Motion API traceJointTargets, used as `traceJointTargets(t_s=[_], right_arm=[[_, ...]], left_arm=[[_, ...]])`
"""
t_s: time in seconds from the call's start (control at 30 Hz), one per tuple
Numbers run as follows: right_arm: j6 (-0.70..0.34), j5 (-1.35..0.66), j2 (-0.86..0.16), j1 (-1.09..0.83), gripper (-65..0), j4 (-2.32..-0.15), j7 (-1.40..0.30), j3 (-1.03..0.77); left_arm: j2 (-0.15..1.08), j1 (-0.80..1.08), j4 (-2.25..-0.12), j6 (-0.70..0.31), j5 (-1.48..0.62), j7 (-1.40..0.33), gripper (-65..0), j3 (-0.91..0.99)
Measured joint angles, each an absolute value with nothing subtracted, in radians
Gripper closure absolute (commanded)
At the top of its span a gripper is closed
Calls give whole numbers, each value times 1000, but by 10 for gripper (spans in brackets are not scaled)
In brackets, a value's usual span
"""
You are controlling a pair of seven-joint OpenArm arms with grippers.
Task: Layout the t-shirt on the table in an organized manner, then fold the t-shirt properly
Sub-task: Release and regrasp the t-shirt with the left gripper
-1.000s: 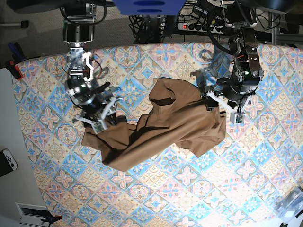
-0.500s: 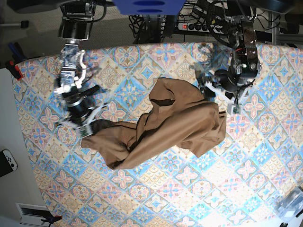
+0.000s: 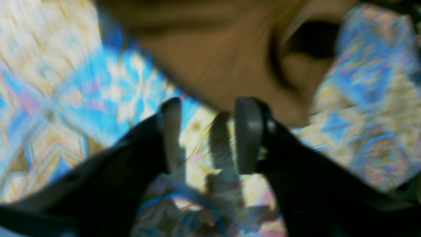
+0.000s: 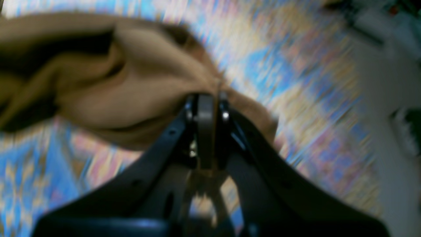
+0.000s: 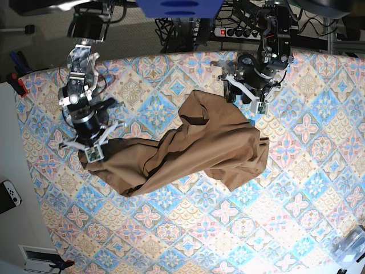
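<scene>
The tan-brown t-shirt (image 5: 194, 148) lies crumpled across the middle of the patterned table (image 5: 239, 228). On the base view's left, my right gripper (image 5: 91, 153) is shut on the t-shirt's left edge. In the right wrist view its jaws (image 4: 205, 105) are pressed together with a pinch of t-shirt (image 4: 131, 95) fabric between the tips. My left gripper (image 5: 244, 94) hovers at the t-shirt's upper right edge. The left wrist view shows the left gripper (image 3: 209, 131) open, only table (image 3: 82, 98) showing in the gap, and the t-shirt (image 3: 223, 65) just beyond the fingertips (image 3: 248, 131).
A power strip with cables (image 5: 239, 31) runs behind the table's back edge. A white game controller (image 5: 8, 197) lies on the white surface to the left. A clear plastic item (image 5: 351, 245) sits at the bottom right corner.
My right gripper closed on the t-shirt's left edge and pulled it leftward, stretching the cloth. My left arm moved from the shirt's right side toward the back, its jaws narrowing.
</scene>
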State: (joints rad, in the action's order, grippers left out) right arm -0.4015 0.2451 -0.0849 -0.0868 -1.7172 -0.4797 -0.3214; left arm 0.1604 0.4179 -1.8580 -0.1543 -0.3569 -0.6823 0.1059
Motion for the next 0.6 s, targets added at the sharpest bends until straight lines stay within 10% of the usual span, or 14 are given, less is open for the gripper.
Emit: traceJointTargets(t_s=[0.17,0.6], right_arm=[[-397,244,-84,-70,0,-1717,-464,-321],[-397,244,-85,-80,0,-1719,-469,-324]], left_arm=[[162,392,-1849,-162,-359,-673,-486,66],[161,198,-1615,-173,-362,-635,-365,-47]])
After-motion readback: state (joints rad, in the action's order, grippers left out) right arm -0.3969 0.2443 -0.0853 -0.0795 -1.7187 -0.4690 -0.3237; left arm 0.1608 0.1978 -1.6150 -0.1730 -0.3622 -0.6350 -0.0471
